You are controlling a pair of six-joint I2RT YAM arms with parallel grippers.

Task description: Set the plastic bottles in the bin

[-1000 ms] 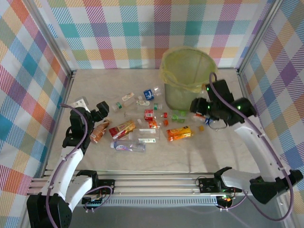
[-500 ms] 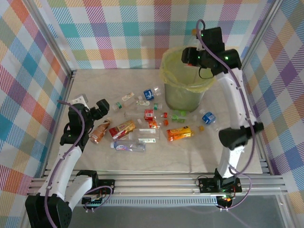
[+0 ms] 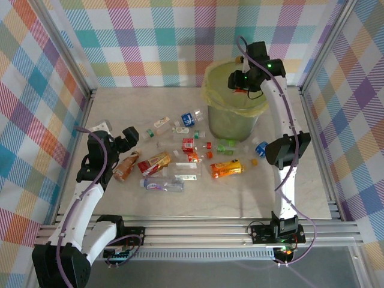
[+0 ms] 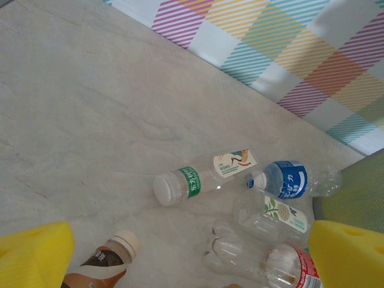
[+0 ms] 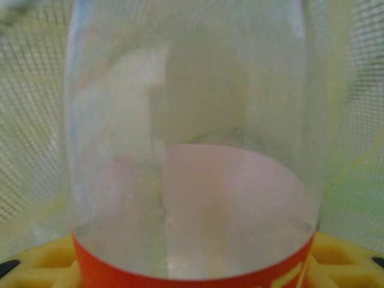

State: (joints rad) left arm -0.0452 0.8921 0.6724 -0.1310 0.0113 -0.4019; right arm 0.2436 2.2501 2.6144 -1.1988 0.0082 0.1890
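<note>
Nearest, in front of the bin [image 3: 227,123] and to its left, a blue-pink bottle [image 3: 162,185] lies on its side on the table [image 3: 198,204]. A little closer to the bin lies an orange bottle [image 3: 227,168]. Farther left of the bin are an orange-labelled bottle [image 3: 155,162] and a brown bottle [image 3: 125,166].

The left gripper [image 3: 128,137] hovers well left of the bin, just beyond the brown bottle. Its jaws are spread wide and its yellow fingertips [image 4: 33,252] grasp nothing.

Two red bottles [image 3: 188,144] and a green bottle [image 3: 225,144] lie just in front of the bin's foot. A blue-capped bottle [image 3: 261,148] lies just right of it.

Left of the bin and level with it, a green-labelled bottle [image 4: 204,177] and a blue-labelled bottle [image 4: 288,180] lie on their sides, near each other but apart.

The bin stands upright at the far side of the table, with a yellow bag [image 3: 213,90] folded over its rim. Over the bin's mouth, toward its far edge, the right gripper [image 3: 236,80] is clamped on a clear bottle [image 5: 192,180] with an orange band. The bag's lining shows behind it.
</note>
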